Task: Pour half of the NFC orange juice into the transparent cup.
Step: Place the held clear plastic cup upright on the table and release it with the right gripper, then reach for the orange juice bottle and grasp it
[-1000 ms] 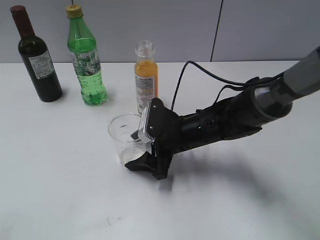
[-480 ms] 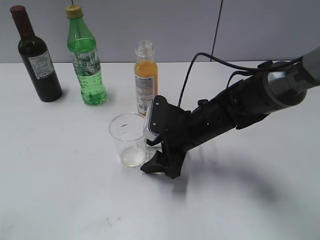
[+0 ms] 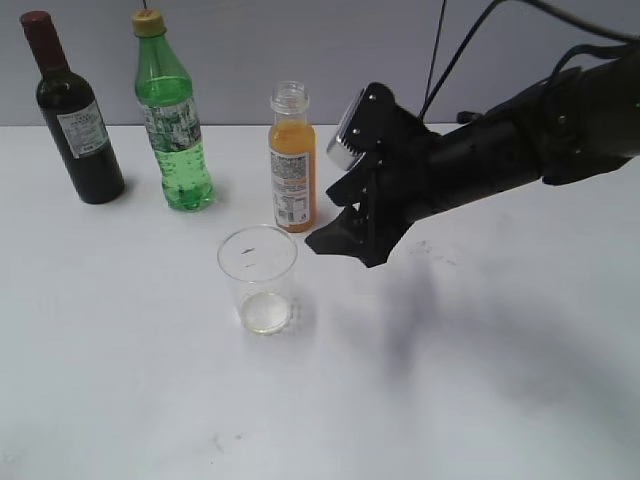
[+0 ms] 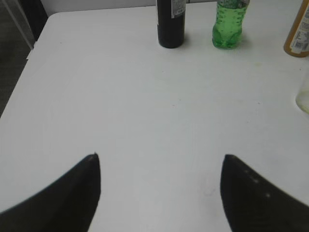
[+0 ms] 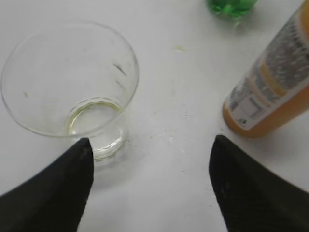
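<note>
While the right claw [image 3: 340,225] hung wide open and empty above the white tabletop [image 3: 480,380], the NFC orange juice [image 3: 292,160] stood upright just left of it — uncapped, apart from its fingers. The transparent cup [image 3: 258,280] stood upright in front of the bottle, near it, and the left claw [image 4: 159,193] gaped empty too.

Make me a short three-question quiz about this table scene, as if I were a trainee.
1. True or false: the right pincer grips the NFC orange juice bottle.
2. Which stands nearest the transparent cup? A) dark wine bottle B) green bottle C) NFC orange juice bottle
3. Fill in: the juice bottle has no ___ on its neck.

Key: 1 false, its jaws are open and empty beside the bottle; 2 C; 3 cap.
</note>
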You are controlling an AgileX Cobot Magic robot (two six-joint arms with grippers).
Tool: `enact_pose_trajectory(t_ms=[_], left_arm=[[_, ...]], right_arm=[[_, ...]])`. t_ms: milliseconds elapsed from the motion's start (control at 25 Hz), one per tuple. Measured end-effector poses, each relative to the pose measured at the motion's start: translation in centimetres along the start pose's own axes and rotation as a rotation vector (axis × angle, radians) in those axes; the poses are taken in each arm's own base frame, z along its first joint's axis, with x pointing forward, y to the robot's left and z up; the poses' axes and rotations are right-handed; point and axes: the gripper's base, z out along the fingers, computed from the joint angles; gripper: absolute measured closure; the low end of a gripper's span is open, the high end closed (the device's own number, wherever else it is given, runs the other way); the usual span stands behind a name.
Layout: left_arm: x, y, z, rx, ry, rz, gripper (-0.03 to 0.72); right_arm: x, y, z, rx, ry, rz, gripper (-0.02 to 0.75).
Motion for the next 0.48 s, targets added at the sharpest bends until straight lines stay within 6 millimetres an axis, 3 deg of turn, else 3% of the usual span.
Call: enact_pose_trajectory(t_ms=[280, 480], left_arm=[[0.0, 0.0, 0.0, 0.000, 0.000, 0.000, 0.101], [0.0, 0.0, 0.0, 0.000, 0.000, 0.000, 0.101]], right_arm=[[-0.1, -1.9, -6.2, 0.217, -0.016, 0.023, 0.165], [-1.0, -4.0, -10.2, 0.562, 0.052, 0.001, 0.165]])
